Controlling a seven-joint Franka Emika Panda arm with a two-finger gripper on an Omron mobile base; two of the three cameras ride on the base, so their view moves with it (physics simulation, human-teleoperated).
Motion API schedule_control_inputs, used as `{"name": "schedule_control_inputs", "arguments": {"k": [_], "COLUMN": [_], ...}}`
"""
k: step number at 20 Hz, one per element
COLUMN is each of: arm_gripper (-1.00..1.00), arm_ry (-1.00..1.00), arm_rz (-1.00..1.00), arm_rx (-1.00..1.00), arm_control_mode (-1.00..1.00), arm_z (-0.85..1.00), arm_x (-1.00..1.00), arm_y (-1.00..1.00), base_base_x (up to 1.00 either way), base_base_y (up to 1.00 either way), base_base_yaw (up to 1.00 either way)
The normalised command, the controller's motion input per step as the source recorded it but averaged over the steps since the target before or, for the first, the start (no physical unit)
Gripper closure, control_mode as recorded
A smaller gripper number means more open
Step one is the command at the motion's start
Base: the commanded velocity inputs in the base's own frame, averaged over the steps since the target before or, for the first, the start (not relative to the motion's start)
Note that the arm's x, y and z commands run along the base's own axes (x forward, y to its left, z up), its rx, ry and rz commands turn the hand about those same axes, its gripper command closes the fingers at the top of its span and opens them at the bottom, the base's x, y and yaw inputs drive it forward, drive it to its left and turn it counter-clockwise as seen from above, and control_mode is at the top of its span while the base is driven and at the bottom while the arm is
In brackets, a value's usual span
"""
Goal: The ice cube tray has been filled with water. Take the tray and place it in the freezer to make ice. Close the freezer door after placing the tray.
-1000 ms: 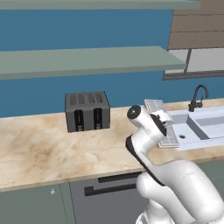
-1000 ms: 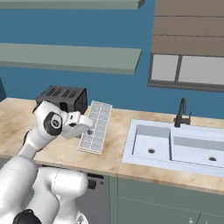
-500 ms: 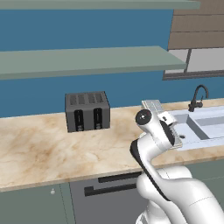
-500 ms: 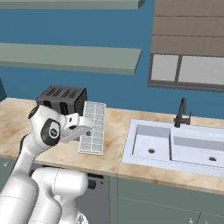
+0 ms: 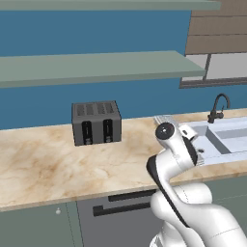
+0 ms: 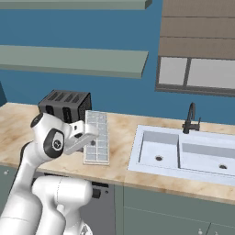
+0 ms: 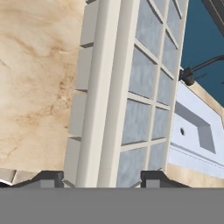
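Note:
The ice cube tray [image 6: 97, 137] is a pale grey-white grid of square cells, held low over the marble counter between the toaster and the sink. My gripper [image 6: 85, 134] is shut on one of its long edges. In the hand view the tray [image 7: 131, 96] runs away from the gripper [image 7: 100, 180], with a dark fingertip [image 7: 48, 178] on either side of its near end. In the left base view the tray's far end [image 5: 166, 119] peeks out behind the wrist. The freezer and the freezer door are out of view.
A dark toaster [image 5: 96, 122] stands at the back of the counter [image 5: 43, 169], left of the tray. A white double sink [image 6: 183, 153] with a black tap [image 6: 190, 118] lies to the right. Two shelves [image 5: 91, 67] run above, and a dishwasher front [image 5: 116, 207] sits below.
The wrist has turned a little and sunk slightly, with the tray still in the grip. The tray has barely shifted over the counter. The camera has not moved.

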Motion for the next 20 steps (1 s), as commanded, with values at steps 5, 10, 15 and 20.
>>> {"name": "schedule_control_inputs", "arguments": {"k": [5, 10, 15, 20], "arm_gripper": [1.0, 1.0, 1.0, 1.0], "arm_ry": [0.09, 0.05, 0.0, 0.0], "arm_rz": [0.0, 0.0, 0.0, 0.0], "arm_rx": [-0.01, -0.05, -0.1, -0.11], "arm_control_mode": [-1.0, -1.0, -1.0, -1.0], "arm_z": [0.06, 0.12, 0.11, 0.13], "arm_x": [0.0, 0.0, -0.01, -0.02], "arm_y": [0.0, 0.0, 0.0, 0.0], "base_base_x": [0.0, 0.0, 0.0, 0.0], "base_base_y": [0.0, 0.0, 0.0, 0.0], "base_base_yaw": [0.0, 0.0, 0.0, 0.0]}}
